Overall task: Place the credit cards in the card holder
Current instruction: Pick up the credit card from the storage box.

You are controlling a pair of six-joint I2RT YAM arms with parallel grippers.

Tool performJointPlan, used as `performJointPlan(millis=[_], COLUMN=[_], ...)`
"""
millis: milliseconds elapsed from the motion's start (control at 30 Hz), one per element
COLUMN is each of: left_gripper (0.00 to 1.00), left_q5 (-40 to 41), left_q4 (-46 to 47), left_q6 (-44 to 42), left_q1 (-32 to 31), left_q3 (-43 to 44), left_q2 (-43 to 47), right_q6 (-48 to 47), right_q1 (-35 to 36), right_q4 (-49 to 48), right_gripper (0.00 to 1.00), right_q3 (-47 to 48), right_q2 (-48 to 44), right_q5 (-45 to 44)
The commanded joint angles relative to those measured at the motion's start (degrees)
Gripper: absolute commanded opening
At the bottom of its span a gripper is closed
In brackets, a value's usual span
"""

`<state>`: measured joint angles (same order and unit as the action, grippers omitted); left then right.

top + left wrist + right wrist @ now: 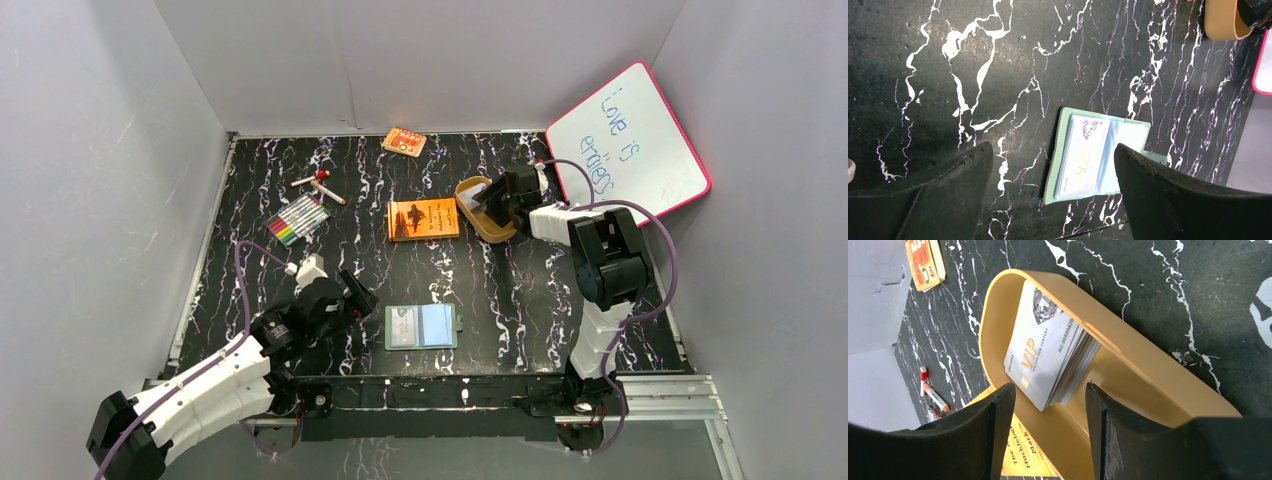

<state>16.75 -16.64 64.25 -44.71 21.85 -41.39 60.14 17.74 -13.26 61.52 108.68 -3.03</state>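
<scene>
we reckon this the pick-up step: our right hand [1049,392] hangs part-open astride the credit cards [1048,347] in the tan tin [1153,372], gripping nothing; next we must pinch one card alone. the card holder [421,326] lies open on the desk [500,290] by our wide left hand [1053,150].

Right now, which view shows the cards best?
Right wrist: the cards fill part of the frame, stacked in the tray, print readable. Top view: the right gripper partly hides them. Left wrist: the tray's edge, and a card in the holder.
</scene>
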Motion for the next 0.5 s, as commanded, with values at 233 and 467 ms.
performJointPlan(millis=[233, 467], left_gripper=[0.86, 0.86], left_q5=[1.43, 1.7], left_q4=[0.79, 0.71], left_q6=[0.57, 0.69], left_q1=[0.06, 0.06], left_q3=[-1.19, -1.37], left_q2=[0.14, 0.2], right_q6=[4.24, 4.16], right_q1=[0.1, 0.19], right_q4=[-5.92, -6.38], right_gripper=[0.53, 0.45], right_q3=[2.64, 1.5], right_q2=[3.33, 2.78], right_q5=[-2.4, -2.77])
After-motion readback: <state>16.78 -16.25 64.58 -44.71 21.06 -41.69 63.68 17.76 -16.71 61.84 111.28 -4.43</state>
